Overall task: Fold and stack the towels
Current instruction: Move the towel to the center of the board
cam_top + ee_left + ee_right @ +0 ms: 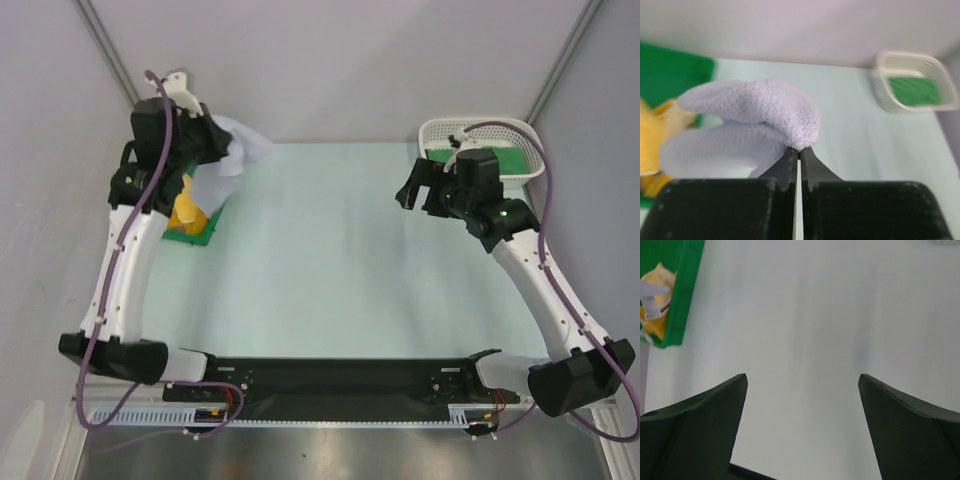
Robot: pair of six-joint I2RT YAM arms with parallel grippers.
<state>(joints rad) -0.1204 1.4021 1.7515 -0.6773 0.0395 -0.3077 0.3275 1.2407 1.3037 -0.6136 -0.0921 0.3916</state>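
Left fingers (787, 169) clenched on lavender towel (755, 107), bunched beyond their tips, right fingers (705, 425) spread

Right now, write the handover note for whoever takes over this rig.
Left gripper: shut on an edge of the pale lavender towel, held up above the green tray at far left.
Right gripper: open, empty, over the table.
Yellow towel: crumpled in the tray.
White mesh basket, far right: holds something flat and green, likely the green towel.
Done: no folded stack in view on the table.
Left: spread, fold and stack the lavender towel, then the yellow.
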